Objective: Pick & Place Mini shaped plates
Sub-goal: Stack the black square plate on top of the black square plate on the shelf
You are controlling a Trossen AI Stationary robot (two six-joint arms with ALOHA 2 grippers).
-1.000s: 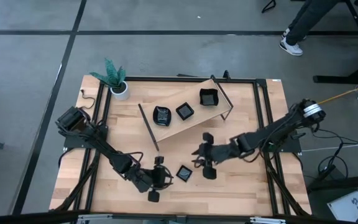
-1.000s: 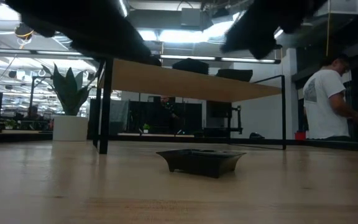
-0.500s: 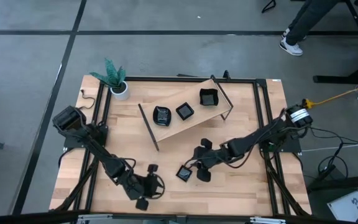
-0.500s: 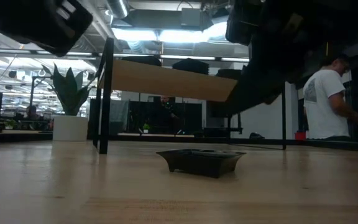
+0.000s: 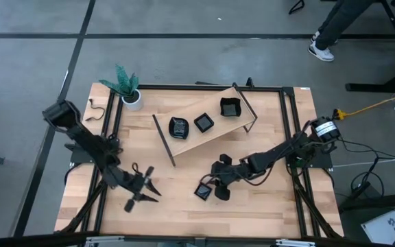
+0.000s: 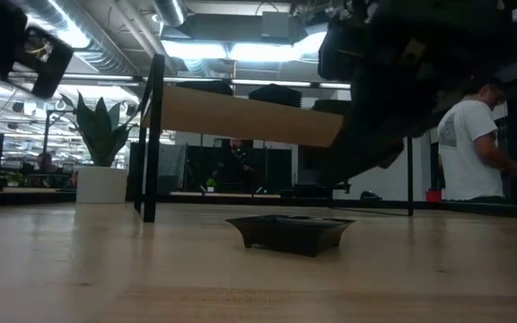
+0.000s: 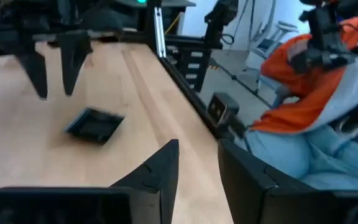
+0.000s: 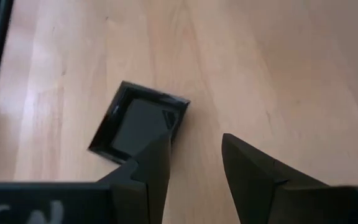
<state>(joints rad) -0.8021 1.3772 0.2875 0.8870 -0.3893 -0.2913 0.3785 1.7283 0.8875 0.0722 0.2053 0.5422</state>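
The left gripper (image 5: 140, 189) is swinging away toward the wooden tabletop's (image 5: 280, 206) left edge, its fingers apart and holding nothing. The right gripper (image 5: 218, 184) is moving in over the small shiny black square plate (image 5: 202, 191) near the front edge, fingers open and empty. It looks like the right arm is taking over this pick. Three more black plates (image 5: 203, 123) are sitting on the raised wooden shelf (image 5: 214, 137).

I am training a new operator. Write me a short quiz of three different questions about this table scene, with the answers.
1. How many black plates sit on the raised wooden shelf?
2. True or false: the right gripper already holds the square plate on the table.
3. Which is nearest the potted plant: A) left gripper, B) shelf, C) square plate?

Key: 1) three; 2) false, its fingers are open beside it; 3) B.
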